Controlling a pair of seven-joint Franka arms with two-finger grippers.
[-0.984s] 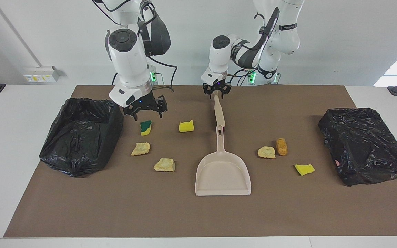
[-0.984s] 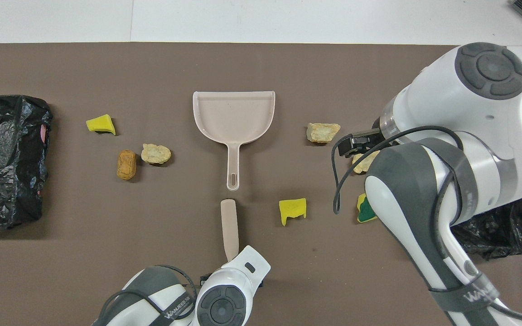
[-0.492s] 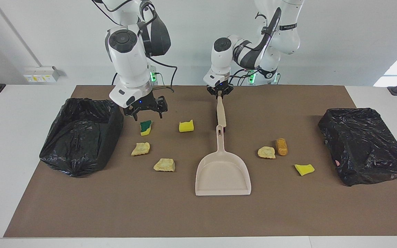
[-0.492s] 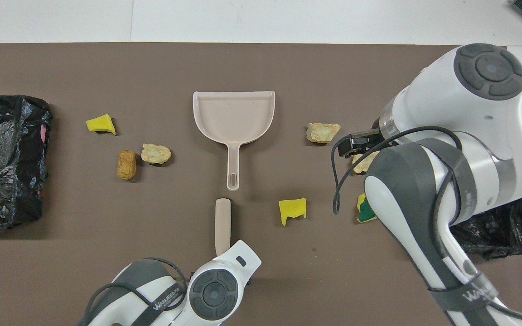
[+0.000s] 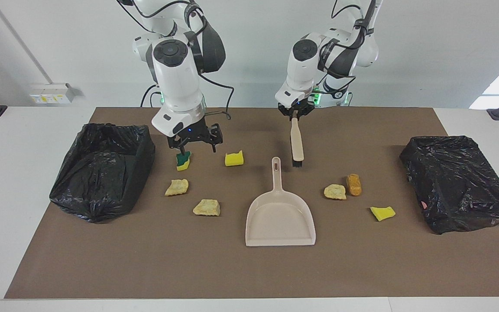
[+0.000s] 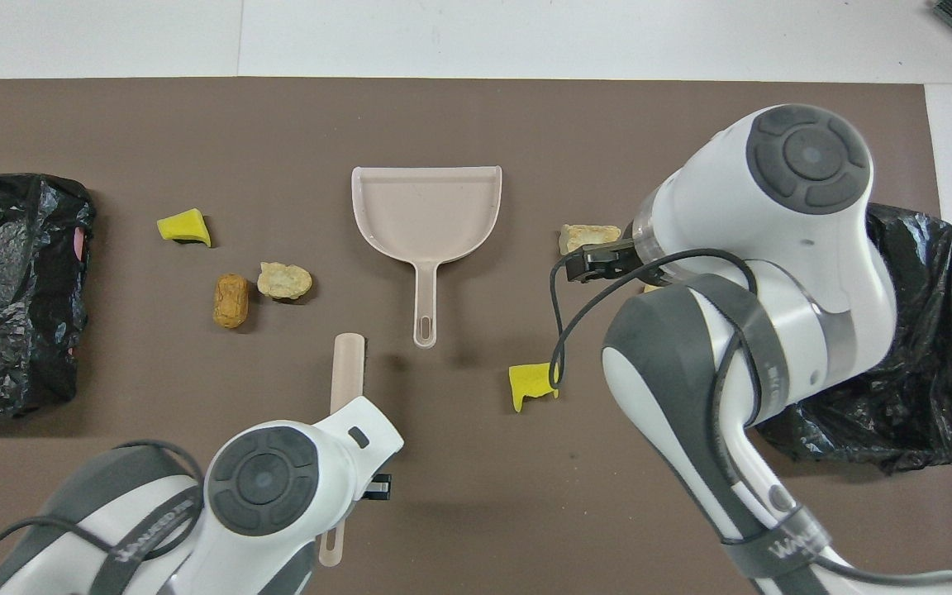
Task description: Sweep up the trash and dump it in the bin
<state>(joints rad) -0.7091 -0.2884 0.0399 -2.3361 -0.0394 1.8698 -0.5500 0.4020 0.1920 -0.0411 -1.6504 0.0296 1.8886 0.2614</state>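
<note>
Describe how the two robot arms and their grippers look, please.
Both arms have glossy white shells with dark grey joint bands and round grey caps. Black cables loop along them, and grey lettering marks one link. The left gripper and right gripper are small, black and two-fingered, each below a white wrist.

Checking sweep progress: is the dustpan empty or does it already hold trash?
Empty. The dustpan lies flat on the mat with a bare tray; the sponge chunks all lie around it on the mat.

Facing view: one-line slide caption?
Left gripper lifts the brush beside the dustpan; open right gripper hovers near the beige chunks.
</note>
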